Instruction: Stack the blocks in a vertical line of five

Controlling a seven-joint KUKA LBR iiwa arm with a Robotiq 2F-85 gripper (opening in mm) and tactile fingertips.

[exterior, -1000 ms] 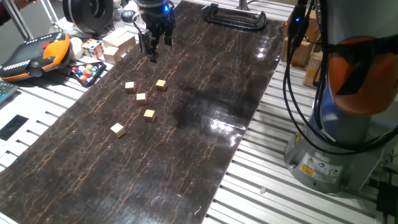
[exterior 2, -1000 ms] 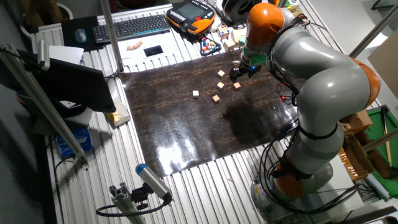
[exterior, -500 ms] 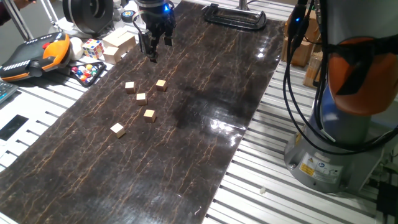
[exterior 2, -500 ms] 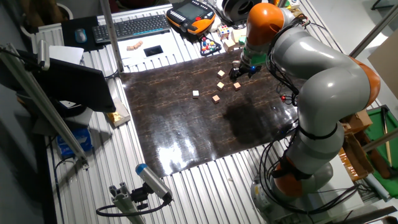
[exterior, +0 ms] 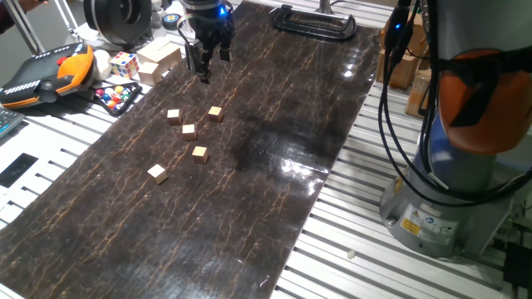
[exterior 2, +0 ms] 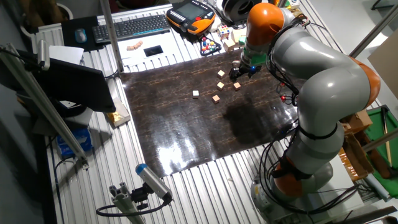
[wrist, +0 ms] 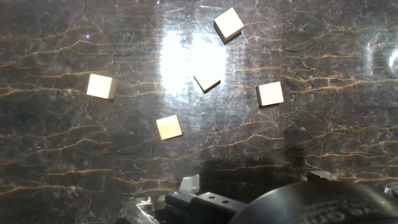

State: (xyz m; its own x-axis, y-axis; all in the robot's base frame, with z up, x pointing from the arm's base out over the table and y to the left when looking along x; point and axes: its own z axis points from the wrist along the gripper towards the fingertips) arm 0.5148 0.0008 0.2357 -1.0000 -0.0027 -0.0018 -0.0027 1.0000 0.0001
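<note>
Nothing moved: 5 tan wood cubes scattered on marbled mat; claw open.

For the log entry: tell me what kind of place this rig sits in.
Most likely a robotics lab workbench. The signs: a slatted aluminium table carrying a dark marbled mat, an orange-and-grey robot teach pendant lying beside it, and a black computer keyboard at the far end.

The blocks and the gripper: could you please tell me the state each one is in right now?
Blocks: all five lie single on the mat, apart from each other, none stacked.
Gripper: above the mat beyond the blocks, holding nothing; the fingers are open.
Rubik's cube: off the mat, scrambled.
</note>
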